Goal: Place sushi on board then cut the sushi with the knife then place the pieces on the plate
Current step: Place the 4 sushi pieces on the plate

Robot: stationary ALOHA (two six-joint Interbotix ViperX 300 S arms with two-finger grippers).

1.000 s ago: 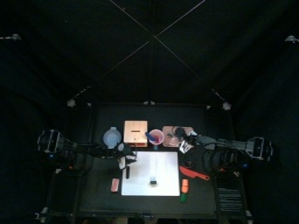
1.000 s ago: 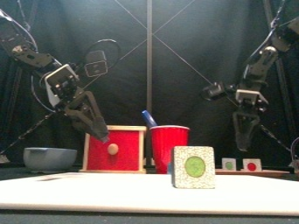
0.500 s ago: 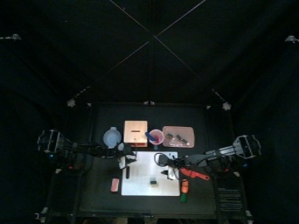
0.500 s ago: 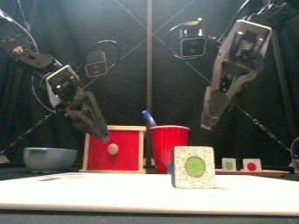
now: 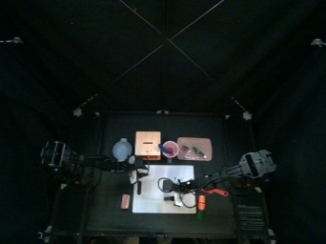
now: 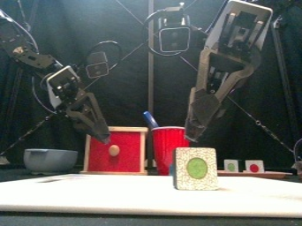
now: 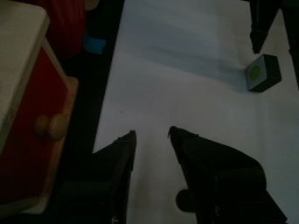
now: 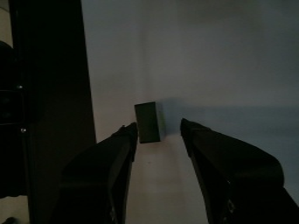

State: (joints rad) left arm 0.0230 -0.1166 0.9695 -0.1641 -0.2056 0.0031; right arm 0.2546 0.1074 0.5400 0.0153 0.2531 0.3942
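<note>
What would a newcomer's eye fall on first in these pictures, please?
A green sushi piece stands upright on the white board, toward the table's front. The right gripper hangs just above it, jaws open. Behind stand a red cup and a wooden box with a red drawer.

At the back of the table (image 5: pixel 109 221) stood a pale wooden box (image 5: pixel 148 145) with a red drawer front and a round pale knob. A blue-grey bowl (image 5: pixel 122 149) sat just beside it on the left, a red cup (image 5: pixel 170 149) just beside it on the right. Nearer the front, an orange-pink toy (image 5: pixel 125 201) lay toward the left side, and a red toy (image 5: pixel 214 193) and a small green toy (image 5: pixel 204 205) lay close together toward the right.
</note>
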